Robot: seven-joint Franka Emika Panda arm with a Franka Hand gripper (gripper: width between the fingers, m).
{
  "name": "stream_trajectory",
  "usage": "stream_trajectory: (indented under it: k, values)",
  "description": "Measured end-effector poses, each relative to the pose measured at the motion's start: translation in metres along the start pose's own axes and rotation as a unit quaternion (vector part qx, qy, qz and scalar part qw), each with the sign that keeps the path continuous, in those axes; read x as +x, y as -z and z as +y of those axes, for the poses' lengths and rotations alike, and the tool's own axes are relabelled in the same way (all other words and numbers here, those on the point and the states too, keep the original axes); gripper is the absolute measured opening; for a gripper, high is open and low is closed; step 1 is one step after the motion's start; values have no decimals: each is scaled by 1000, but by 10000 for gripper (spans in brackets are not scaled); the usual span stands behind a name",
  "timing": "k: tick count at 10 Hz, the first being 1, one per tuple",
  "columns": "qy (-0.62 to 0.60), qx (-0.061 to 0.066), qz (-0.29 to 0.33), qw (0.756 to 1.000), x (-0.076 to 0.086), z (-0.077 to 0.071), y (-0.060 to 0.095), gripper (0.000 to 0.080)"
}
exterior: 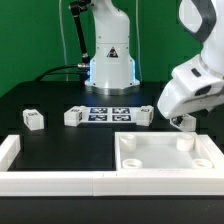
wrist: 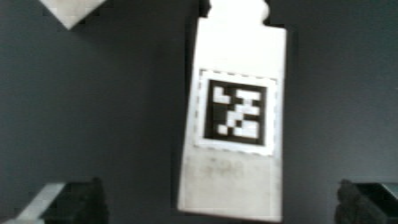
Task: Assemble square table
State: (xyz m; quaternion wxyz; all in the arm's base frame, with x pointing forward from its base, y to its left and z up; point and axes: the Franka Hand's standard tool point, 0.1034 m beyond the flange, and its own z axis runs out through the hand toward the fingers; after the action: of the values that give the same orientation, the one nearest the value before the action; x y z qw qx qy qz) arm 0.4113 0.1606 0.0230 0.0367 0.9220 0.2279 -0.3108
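A leg (exterior: 32,119), a second leg (exterior: 73,116), the marker board (exterior: 105,113) and a third leg (exterior: 143,115) stand in a row across the table (exterior: 55,140); a passable gap parts the first two. Bare table lies behind the row and before it, to the rail (exterior: 50,182). The slab (exterior: 165,152) blocks the exterior view's front right. In the wrist view a tagged leg (wrist: 235,110) lies between the fingers (wrist: 68,203), room either side.

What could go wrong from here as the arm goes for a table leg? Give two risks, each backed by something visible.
1. In the wrist view the open fingers straddle only one end of the leg. Gripped there, the long leg might pivot or slip when lifted.
2. In the exterior view the gripper hangs close to the tabletop slab. Coming down, it might nudge the slab out of place.
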Motion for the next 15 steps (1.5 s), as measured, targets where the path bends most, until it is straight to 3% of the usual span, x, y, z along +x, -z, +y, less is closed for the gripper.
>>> stream_trajectory:
  k: [3, 7, 10, 11, 12, 13, 15]
  values:
    - [5, 9, -111, 994, -2, -3, -5, 649]
    - [-46, 3, -138, 989, -6, -9, -26, 649]
    - [-46, 3, -137, 989, -5, -9, -25, 603]
    - [-46, 3, -137, 989, -5, -9, -25, 425]
    - [-46, 3, -137, 989, -5, -9, -25, 425]
    - [-46, 3, -137, 989, -5, -9, -25, 288]
    - [-46, 3, -137, 989, -5, -9, -25, 288]
